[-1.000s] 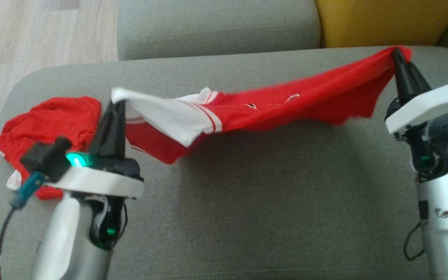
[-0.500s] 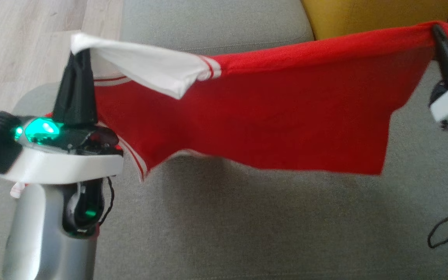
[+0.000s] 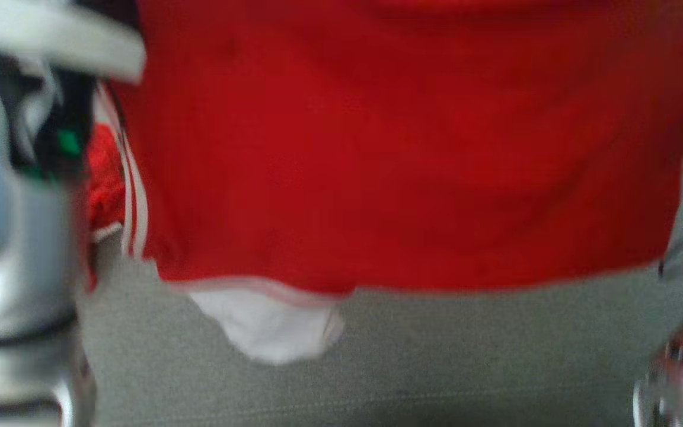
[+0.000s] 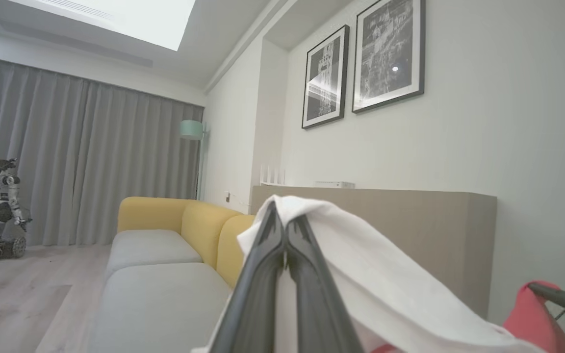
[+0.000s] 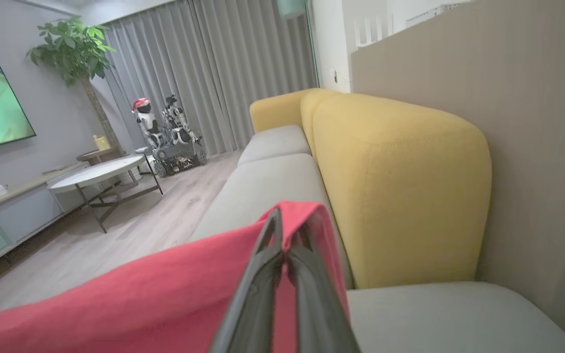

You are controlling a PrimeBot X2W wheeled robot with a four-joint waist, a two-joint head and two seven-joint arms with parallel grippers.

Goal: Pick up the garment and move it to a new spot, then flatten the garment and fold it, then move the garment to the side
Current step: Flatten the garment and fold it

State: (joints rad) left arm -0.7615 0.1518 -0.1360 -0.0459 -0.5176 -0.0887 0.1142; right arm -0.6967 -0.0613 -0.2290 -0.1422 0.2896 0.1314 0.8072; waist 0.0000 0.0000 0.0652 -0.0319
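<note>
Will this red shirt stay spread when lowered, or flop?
Probably floppy: the red shirt hangs like a curtain, its white sleeve dangling beneath. Likely light: the left end effector and right end effector carry it by pinched edges.

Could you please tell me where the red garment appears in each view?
Head view: garment hangs across the upper two-thirds.
Left wrist view: garment, white here, bottom centre over left gripper.
Right wrist view: garment lower left, pinched by right gripper.
Shared landmark: grey sofa seat.
</note>
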